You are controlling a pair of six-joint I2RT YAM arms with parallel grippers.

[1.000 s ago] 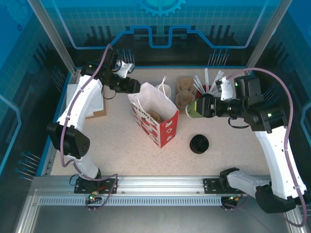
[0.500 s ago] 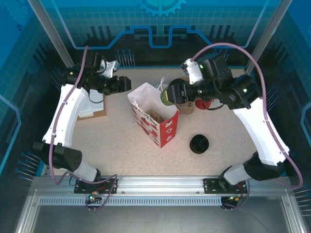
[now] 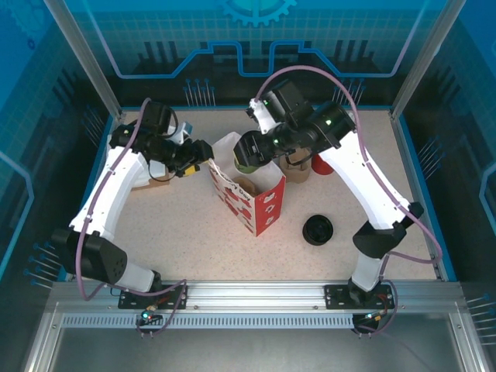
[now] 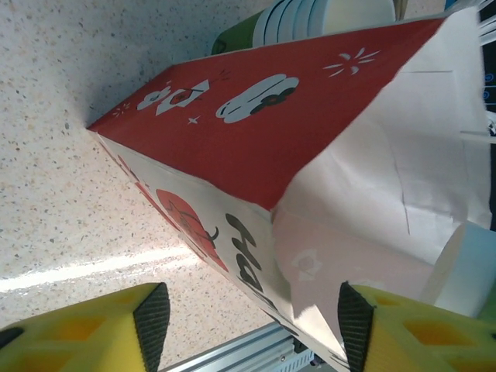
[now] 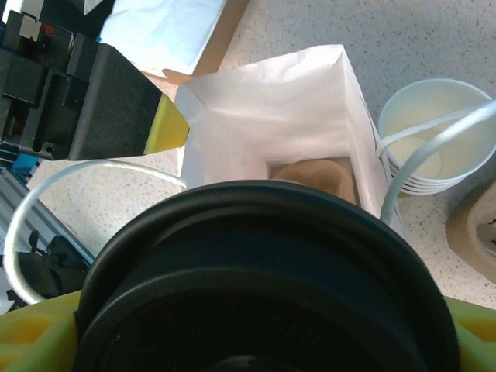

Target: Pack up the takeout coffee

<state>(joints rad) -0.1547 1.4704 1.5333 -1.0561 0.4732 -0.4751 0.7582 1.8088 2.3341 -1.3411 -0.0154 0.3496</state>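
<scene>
The takeout coffee [image 3: 246, 158], a yellow-green cup under a black lid [image 5: 263, 287], hangs just above the mouth of the red and white paper bag [image 3: 249, 194], and my right gripper [image 3: 256, 147] is shut on it. In the right wrist view the bag's white inside [image 5: 279, 116] lies below the lid, with a brown item [image 5: 314, 175] at its bottom. My left gripper [image 4: 252, 325] is open at the bag's left top corner. The bag's rim [image 4: 310, 279] passes between its black pads [image 4: 152, 322].
A stack of lidless cups [image 5: 438, 139] stands right behind the bag. Brown cup carriers [image 3: 295, 167] and a red holder [image 3: 322, 164] sit further right. A loose stack of black lids [image 3: 318, 230] lies right of the bag's front. A brown box [image 3: 139, 180] is at the left.
My right arm has swung left across the table, carrying the coffee from the right side to above the bag's mouth. The left gripper backed off, then returned to the bag's left rim.
</scene>
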